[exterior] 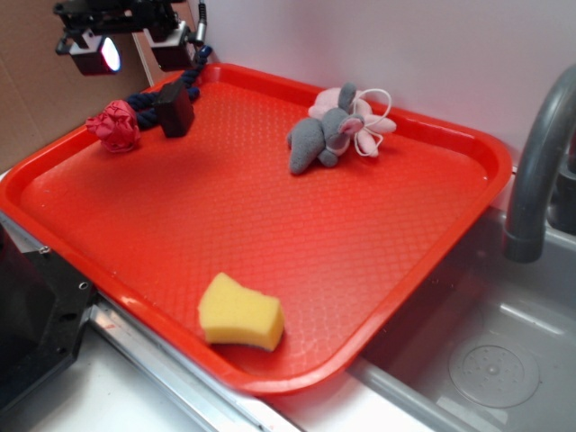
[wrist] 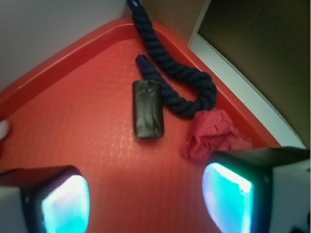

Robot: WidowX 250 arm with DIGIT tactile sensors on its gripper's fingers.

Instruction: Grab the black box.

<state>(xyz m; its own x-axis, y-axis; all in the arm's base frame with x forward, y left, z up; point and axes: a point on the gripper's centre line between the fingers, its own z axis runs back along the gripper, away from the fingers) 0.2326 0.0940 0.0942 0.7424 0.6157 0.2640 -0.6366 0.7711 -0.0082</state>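
Hand: the hand (wrist: 146,204) hangs above the far left corner of the tray, its two fingers (wrist: 58,201) spread apart with nothing between them; the pads glow pale blue in the wrist view.
Black box: the black box (exterior: 174,109) lies flat on the tray near that far left corner, below the hand and not touching it; in the wrist view it sits in the gap ahead of the fingers.
Rope: a dark blue rope (wrist: 175,80) curls along one long side of the box, just beside it, and runs on toward the tray rim.
Red ball: a crumpled red ball (exterior: 113,125) beside the rope's bend rests near the box, by the tray's left edge.
Tray: a red textured tray (exterior: 270,225) carries everything.
Stuffed toy: a grey and pink stuffed mouse (exterior: 337,129) lies near the far edge, well apart from the box.
Sponge: a yellow sponge (exterior: 239,312) sits near the front edge.
Faucet: a grey faucet (exterior: 540,153) stands right of the tray, over a sink (exterior: 486,360).
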